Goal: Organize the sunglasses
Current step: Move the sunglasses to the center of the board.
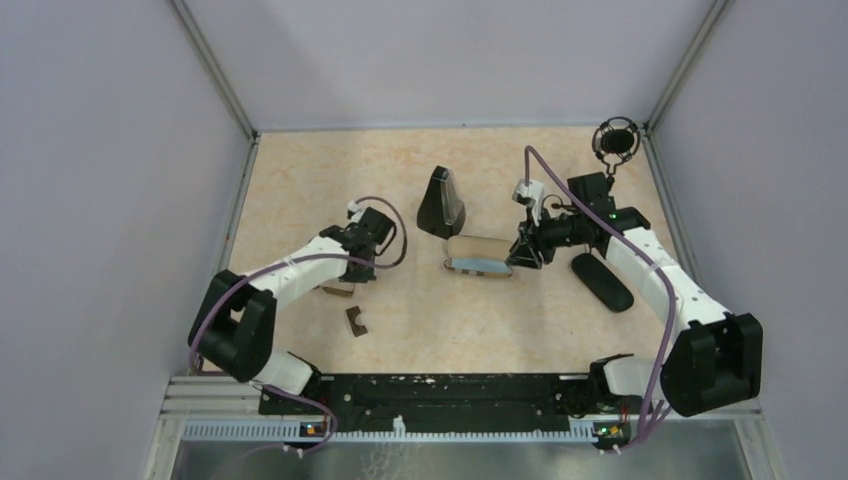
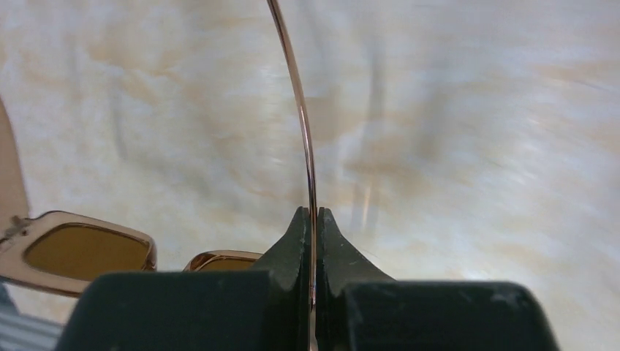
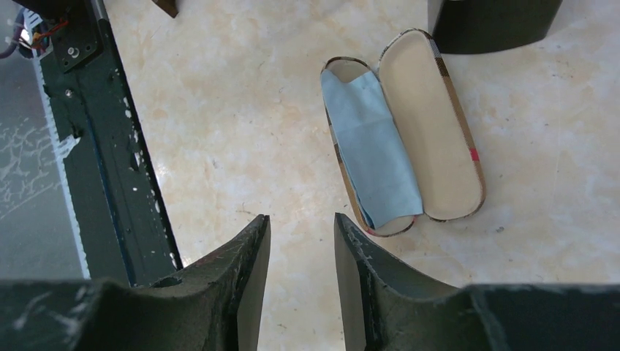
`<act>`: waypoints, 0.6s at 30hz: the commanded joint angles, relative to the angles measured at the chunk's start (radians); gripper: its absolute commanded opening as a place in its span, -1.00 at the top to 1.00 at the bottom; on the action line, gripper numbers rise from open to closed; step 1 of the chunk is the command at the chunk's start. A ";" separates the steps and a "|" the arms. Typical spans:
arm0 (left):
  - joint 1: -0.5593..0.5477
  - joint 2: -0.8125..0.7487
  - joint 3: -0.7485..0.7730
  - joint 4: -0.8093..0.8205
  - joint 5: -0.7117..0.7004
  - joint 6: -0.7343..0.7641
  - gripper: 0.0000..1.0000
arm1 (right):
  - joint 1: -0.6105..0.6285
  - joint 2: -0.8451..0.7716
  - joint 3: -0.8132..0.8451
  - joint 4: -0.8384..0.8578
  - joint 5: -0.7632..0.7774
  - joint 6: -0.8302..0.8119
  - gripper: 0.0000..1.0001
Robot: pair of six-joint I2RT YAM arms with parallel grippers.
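Here the left gripper (image 2: 311,212) is pinched tight on a thin, curved, coppery wire temple (image 2: 303,124) above the mottled beige counter (image 2: 475,110). The temple is part of the amber sunglasses (image 2: 80,252), boxy, with a translucent brown frame. The right gripper (image 3: 301,219) stands partly open, holding nothing, near an open oval case (image 3: 439,124) with a cream lining and a blue cloth (image 3: 376,139).

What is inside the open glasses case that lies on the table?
One half of the open case holds a light blue cloth; the other half shows only bare beige lining. Nothing else shows in it. What lies under the cloth cannot be seen.
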 commanded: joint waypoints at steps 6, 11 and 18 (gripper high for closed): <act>-0.424 -0.096 0.172 -0.044 0.130 -0.088 1.00 | -0.063 -0.162 0.009 -0.031 0.098 0.028 0.26; -0.632 -0.029 0.187 -0.031 0.190 -0.128 1.00 | -0.169 -0.163 0.045 -0.085 0.083 0.022 0.27; -0.800 0.071 0.156 0.026 0.241 -0.118 1.00 | -0.198 -0.187 0.005 -0.081 0.085 0.036 0.26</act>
